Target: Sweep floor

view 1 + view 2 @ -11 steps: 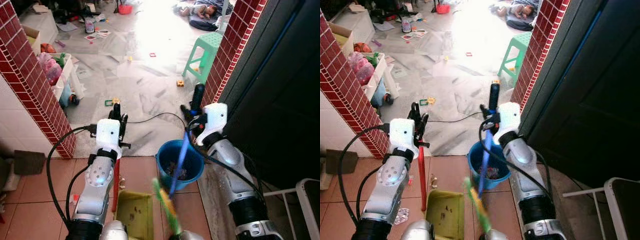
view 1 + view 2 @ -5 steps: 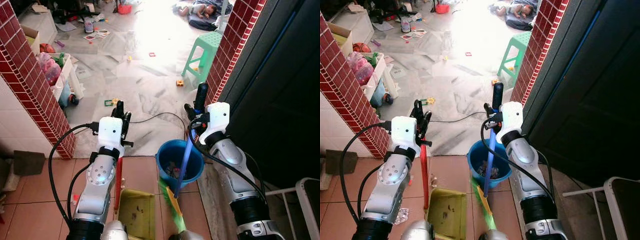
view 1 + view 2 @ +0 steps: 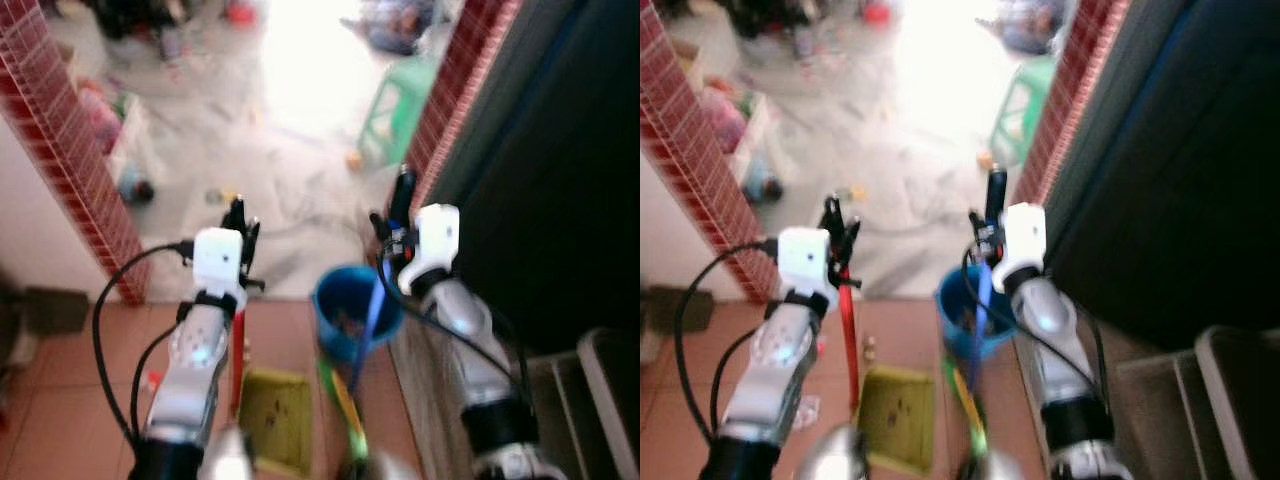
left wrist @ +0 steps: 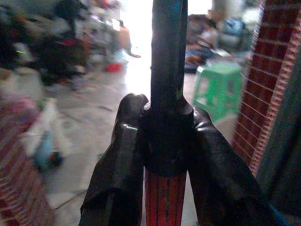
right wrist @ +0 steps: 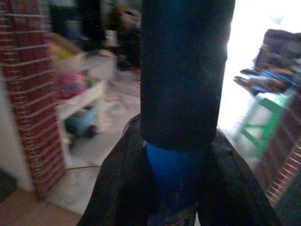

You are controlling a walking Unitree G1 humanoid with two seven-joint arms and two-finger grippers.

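You are standing on terracotta floor tiles [image 3: 60, 400] at a doorway between two red brick pillars [image 3: 75, 160], with a pale, sunlit floor beyond that is strewn with small toys and holds a green stool [image 3: 400, 100]; the head views are blurred, so fine detail is lost. Your left gripper [image 3: 236, 222] is clamped on the red dustpan handle [image 3: 847, 330], and the wrist view shows both black fingers [image 4: 117, 174] pressed against the pole just where its black grip meets the red shaft. That handle runs down to the yellow-green dustpan [image 3: 272, 420], which sits flat on the tiles just beside the blue bucket [image 3: 340, 300], probably so its contents can be tipped in with little travel. Your right gripper [image 3: 392, 228] is closed on the blue broom handle [image 3: 370, 320], fingers [image 5: 122, 179] wrapped at the lower end of its black sleeve. The shaft slants down in front of the bucket to the green broom head [image 3: 345, 415] near the pan's edge, a placement that suits pushing debris into the pan. Some rubbish appears to lie inside the bucket already, though blur makes it hard to identify. A dark door [image 3: 540, 150] stands close on your right, so wide strokes that way look risky.
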